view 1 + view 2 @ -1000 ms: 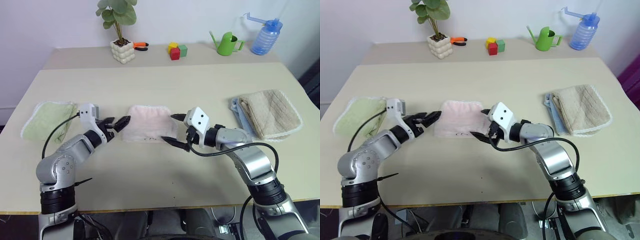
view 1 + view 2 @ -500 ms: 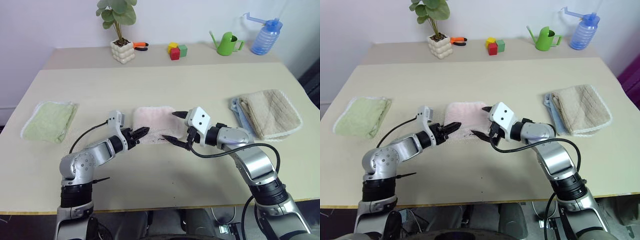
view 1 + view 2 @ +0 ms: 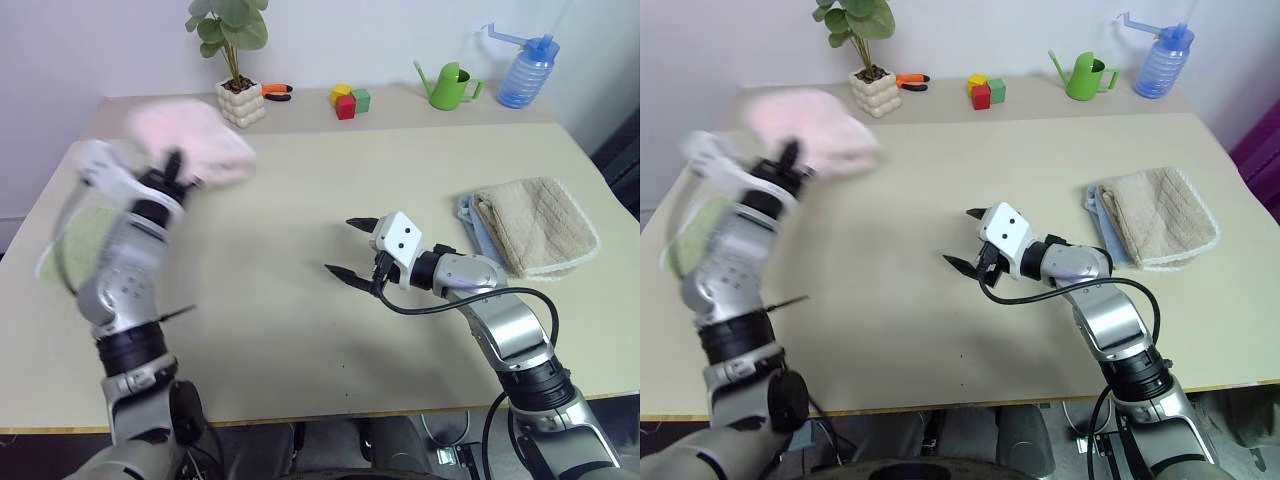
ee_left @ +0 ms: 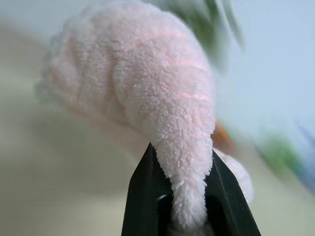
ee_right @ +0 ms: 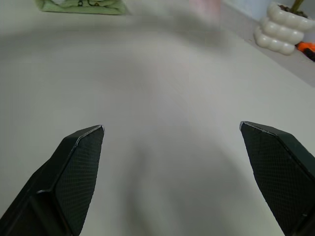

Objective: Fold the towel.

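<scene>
A: Where do we stand with the towel (image 3: 195, 140)?

B: It is off the table (image 3: 300, 330). Our left gripper (image 4: 189, 211) is clamped on a bunched end of it, and the rest of the pink cloth hangs and billows in the air over the far left part of the table, near the plant pot (image 3: 244, 103). It already lay folded in a small pad before we lifted it, so we judge the folding itself is done.

A: And our other hand?

B: The right gripper (image 3: 352, 246) hovers over the bare middle of the table with its fingers spread wide, holding nothing.

A: So what is left?

B: As we read it, little: the folded towel only has to be laid down on the green towel at the left. With one end pinched and the rest loose, it may land in a heap.

A: Anything in our way?

B: The green towel (image 3: 75, 245) lies just below our raised left arm, at the table's left edge. The beige towel (image 3: 535, 228) sits on a blue cloth (image 3: 468, 213) well off to the right. Along the back are the pot, orange-handled pliers (image 3: 277, 92), coloured blocks (image 3: 350, 100), a green watering can (image 3: 450, 86) and a blue spray bottle (image 3: 525, 72), all well apart from the open middle.
</scene>
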`<move>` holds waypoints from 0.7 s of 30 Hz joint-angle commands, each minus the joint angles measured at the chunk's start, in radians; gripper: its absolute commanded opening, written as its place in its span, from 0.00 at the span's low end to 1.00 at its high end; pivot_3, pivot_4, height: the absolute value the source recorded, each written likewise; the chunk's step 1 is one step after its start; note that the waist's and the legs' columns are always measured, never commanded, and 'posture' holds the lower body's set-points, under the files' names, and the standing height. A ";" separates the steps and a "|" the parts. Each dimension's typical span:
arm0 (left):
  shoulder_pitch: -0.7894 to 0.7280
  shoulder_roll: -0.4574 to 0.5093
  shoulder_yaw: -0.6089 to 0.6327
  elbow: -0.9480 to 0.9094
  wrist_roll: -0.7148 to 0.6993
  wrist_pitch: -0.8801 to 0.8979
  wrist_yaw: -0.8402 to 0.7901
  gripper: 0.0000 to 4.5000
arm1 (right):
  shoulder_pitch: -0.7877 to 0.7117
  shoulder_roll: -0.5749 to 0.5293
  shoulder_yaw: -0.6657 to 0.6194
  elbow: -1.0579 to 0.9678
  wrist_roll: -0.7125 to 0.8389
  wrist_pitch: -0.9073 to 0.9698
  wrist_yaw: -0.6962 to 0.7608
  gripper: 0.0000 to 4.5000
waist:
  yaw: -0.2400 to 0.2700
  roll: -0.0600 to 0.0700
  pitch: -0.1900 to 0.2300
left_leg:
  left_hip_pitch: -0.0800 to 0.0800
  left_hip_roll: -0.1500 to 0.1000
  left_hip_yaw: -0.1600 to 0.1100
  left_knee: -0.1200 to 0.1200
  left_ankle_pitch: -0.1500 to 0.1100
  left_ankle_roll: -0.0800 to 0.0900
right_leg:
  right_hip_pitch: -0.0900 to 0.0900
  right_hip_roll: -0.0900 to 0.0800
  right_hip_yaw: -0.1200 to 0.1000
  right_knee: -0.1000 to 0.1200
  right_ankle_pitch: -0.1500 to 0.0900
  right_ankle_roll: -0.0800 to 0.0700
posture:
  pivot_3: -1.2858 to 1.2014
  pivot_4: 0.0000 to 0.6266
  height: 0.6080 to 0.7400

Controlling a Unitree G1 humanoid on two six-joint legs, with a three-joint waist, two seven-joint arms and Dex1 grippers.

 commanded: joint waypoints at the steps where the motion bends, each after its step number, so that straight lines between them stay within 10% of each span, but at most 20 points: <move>1: 0.024 0.012 0.094 0.040 0.016 -0.062 0.114 0.01 | -0.011 0.014 0.008 -0.001 -0.003 -0.041 0.005 1.00 | 0.004 -0.001 0.000 | 0.000 0.000 0.000 0.000 0.000 0.000 | 0.000 0.000 0.000 0.000 0.000 0.000 | 0.52 0.24 0.94; 10: 0.285 -0.093 0.128 -0.134 -0.093 0.106 0.257 0.01 | -0.021 0.020 0.003 0.031 -0.004 -0.067 0.019 1.00 | 0.005 -0.007 -0.002 | -0.001 0.000 -0.002 0.003 0.000 0.001 | 0.001 0.000 -0.001 0.001 0.000 0.000 | 0.52 0.24 0.94; 21: 0.351 -0.095 0.209 -0.225 -0.112 -0.050 0.343 0.99 | -0.059 0.031 0.006 0.110 -0.013 -0.097 0.033 1.00 | 0.006 -0.007 -0.003 | 0.000 0.000 -0.001 0.003 0.000 0.000 | 0.001 0.000 0.000 0.001 0.000 0.000 | 0.52 0.24 0.94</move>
